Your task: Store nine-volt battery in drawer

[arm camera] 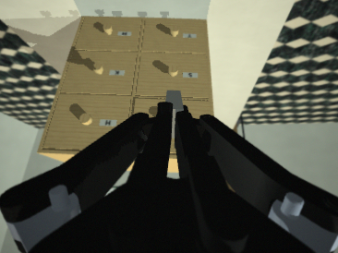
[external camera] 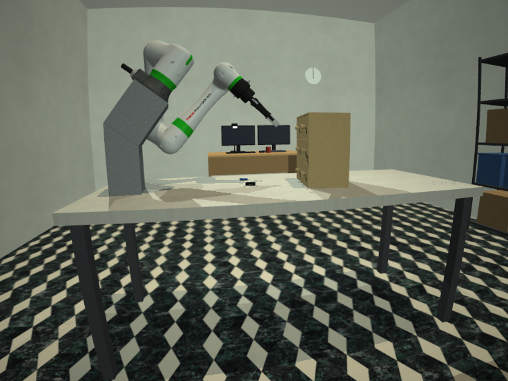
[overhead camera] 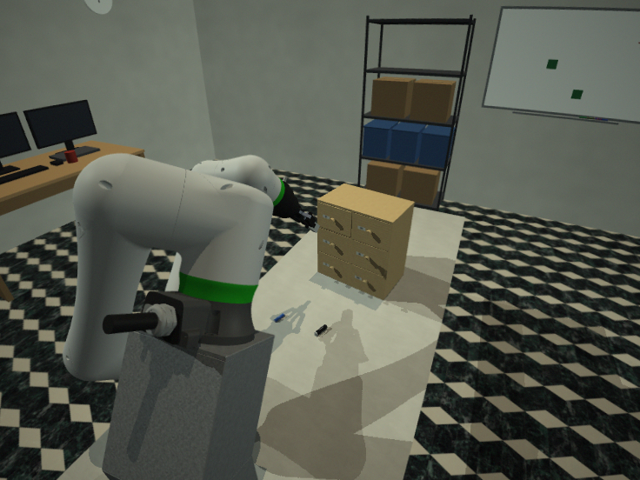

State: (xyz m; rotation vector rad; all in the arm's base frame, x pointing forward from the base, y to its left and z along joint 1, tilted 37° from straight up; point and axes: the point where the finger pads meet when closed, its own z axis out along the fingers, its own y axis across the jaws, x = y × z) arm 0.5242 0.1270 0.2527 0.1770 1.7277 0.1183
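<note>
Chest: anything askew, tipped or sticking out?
The top-left drawer sticks out slightly. The chest stands upright and square on the table, with its other visible drawer fronts flush. The gripper, jaws shut and empty, hangs just short of the top row. A black item and a blue item lie apart on the table.

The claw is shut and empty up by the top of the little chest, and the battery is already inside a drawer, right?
Not quite. The claw is shut and empty by the chest, but the battery lies on the table, as the top view shows.
</note>
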